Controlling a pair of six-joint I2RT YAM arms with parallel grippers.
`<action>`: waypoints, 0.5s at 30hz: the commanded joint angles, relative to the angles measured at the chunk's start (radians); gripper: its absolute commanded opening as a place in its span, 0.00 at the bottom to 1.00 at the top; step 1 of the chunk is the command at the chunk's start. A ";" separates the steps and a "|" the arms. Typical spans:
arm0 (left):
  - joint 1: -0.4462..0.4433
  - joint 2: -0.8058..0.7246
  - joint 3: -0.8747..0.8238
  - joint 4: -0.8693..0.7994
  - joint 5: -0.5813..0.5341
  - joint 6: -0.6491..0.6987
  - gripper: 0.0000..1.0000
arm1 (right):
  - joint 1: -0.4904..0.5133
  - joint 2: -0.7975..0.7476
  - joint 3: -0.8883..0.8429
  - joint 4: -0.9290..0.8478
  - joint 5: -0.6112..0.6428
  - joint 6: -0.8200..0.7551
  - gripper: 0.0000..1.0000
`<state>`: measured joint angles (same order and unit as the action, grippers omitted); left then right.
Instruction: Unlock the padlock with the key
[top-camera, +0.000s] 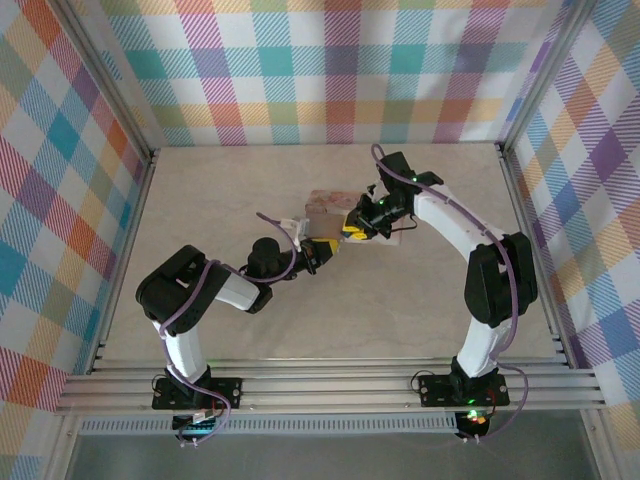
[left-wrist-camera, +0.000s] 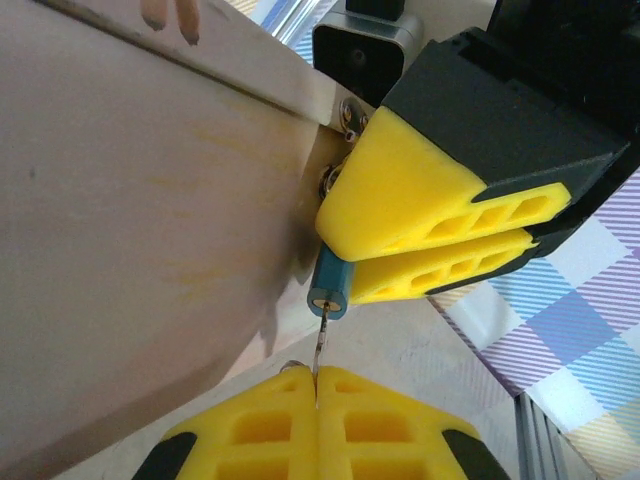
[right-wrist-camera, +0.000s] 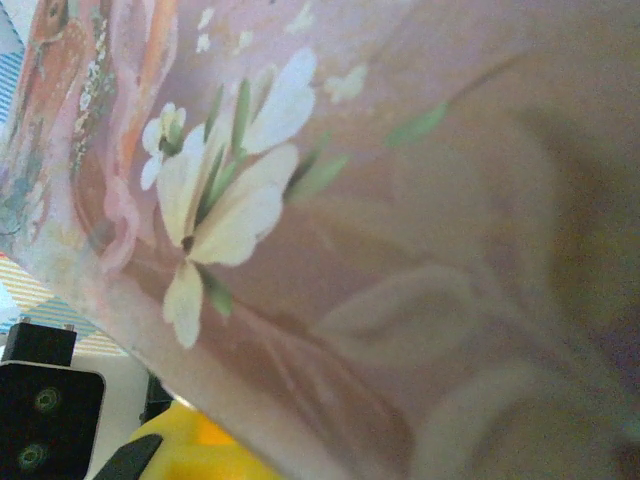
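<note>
Padlock (left-wrist-camera: 330, 287), one, is sitting clamped in the right gripper (left-wrist-camera: 345, 255) beside one pink tin (left-wrist-camera: 150, 200). Left gripper (left-wrist-camera: 316, 380) is pinching one key (left-wrist-camera: 319, 345), its tip touching the keyhole.

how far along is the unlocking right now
Done: the left gripper pinches the key, and the right gripper clamps the padlock beside the tin. In hand: the key tip touches the padlock's lower end. Left: pushing it in, turning it, opening the lock.

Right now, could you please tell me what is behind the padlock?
Behind the padlock is the tin, its pale wall bearing two silvery studs. The right tool covers the padlock's far end, which cannot be seen.
</note>
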<state>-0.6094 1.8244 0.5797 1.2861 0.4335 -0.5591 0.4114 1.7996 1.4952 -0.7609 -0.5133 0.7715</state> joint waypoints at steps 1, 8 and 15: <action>-0.012 -0.003 0.022 0.064 -0.030 -0.004 0.00 | -0.006 -0.011 0.043 -0.011 -0.004 0.009 0.00; -0.016 0.008 0.038 0.072 -0.031 -0.022 0.00 | -0.006 -0.013 0.039 0.003 -0.015 0.026 0.00; -0.020 0.002 0.044 0.071 -0.034 -0.035 0.00 | -0.006 -0.021 0.031 0.029 -0.026 0.062 0.00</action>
<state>-0.6144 1.8248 0.5919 1.2861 0.4057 -0.5858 0.4114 1.7996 1.4990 -0.7563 -0.5056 0.8036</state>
